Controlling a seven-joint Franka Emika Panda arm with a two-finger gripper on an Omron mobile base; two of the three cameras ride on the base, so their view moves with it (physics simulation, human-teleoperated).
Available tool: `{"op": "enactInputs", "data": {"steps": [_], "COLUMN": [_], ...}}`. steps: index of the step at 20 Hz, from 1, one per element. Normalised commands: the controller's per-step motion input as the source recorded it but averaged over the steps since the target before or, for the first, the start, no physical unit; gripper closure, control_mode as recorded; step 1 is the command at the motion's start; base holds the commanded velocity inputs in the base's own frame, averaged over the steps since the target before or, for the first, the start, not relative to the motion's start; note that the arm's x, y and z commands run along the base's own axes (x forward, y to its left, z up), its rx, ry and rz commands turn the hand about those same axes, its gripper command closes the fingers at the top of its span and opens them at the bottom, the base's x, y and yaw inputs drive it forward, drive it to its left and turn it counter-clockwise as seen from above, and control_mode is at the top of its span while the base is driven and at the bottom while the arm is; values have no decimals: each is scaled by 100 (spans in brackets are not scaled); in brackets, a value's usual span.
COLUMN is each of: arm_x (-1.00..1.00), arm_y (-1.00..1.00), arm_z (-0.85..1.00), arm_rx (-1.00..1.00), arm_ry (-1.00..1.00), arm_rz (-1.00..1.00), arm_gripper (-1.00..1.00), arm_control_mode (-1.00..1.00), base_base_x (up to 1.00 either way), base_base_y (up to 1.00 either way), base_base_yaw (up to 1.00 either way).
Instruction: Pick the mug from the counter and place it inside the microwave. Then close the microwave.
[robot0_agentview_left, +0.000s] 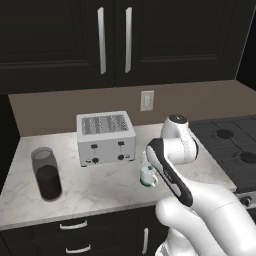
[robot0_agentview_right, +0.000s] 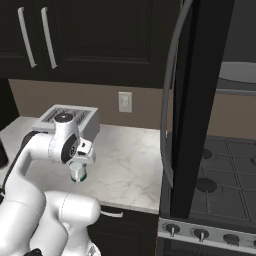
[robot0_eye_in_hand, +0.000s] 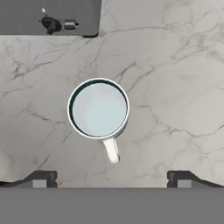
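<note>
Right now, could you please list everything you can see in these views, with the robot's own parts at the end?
mug: one, white with teal rim, upright on the counter in front of the toaster, handle toward the tool
counter: one, white-grey marble, over black drawers
toaster: one, silver, at the back of the counter
glass: one, dark, tall, at the counter's left end
microwave: one, black, above the stove, door swung open, grey turntable inside
stove: one, black gas top, right of the counter
outlet: one, white, on the brown wall
cabinets: black, silver handles, above the counter
arm: one, white, bent over the counter
tool: one, open, directly above the mug, not touching it
</note>
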Motion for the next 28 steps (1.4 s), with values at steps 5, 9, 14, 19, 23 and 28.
{"op": "enactInputs", "data": {"steps": [5,9,14,19,23,28], "arm_x": [0,0,0,0,0,0], "arm_y": [0,0,0,0,3,2], "arm_z": [-30,-30,-24,-32,-26,-24], "arm_rx": [0,0,0,0,0,0], "arm_ry": [0,0,0,0,0,2], "arm_rz": [0,0,0,0,0,0], "arm_gripper": [-100,-100,-100,-100,-100,-100], "arm_control_mode": [-100,-100,-100,-100,-100,-100], "base_base_x": [0,0,0,0,0,0], "base_base_y": [0,0,0,0,0,0], "base_base_yaw": [0,0,0,0,0,0]}}
